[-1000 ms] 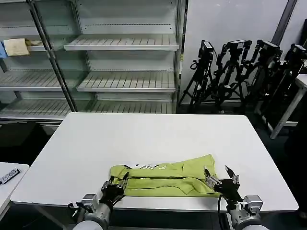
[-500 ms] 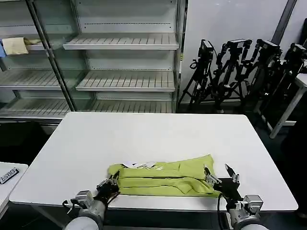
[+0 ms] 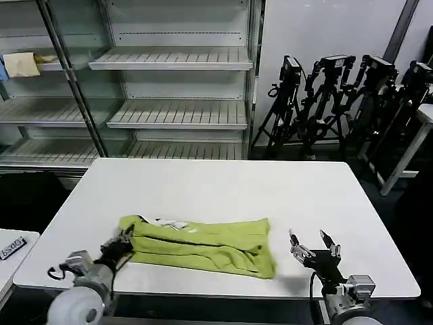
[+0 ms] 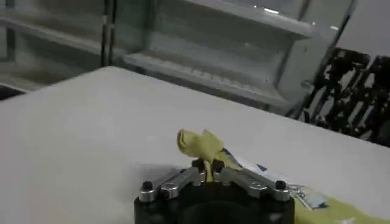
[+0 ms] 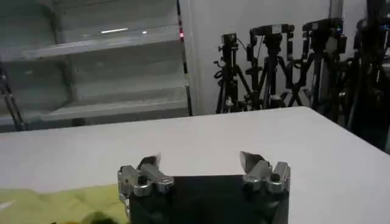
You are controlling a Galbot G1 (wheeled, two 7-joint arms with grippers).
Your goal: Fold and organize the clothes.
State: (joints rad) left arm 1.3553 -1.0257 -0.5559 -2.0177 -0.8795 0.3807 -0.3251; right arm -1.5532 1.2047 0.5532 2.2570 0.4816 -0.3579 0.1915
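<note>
Pinching the lime yellow-green cotton T-shirt (image 3: 199, 245) by its end, the left gripper (image 3: 124, 240) is raised over the white bench (image 3: 223, 189). The right gripper (image 3: 315, 245) hovers with fingers spread, just beside the shirt.

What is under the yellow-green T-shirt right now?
The T-shirt lies folded on the bare white table, its end pinched by the left gripper. Anything beneath the folds is covered.

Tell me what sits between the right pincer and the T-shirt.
Nothing: in the head view, bare white table separates the open right pincer from the T-shirt.
</note>
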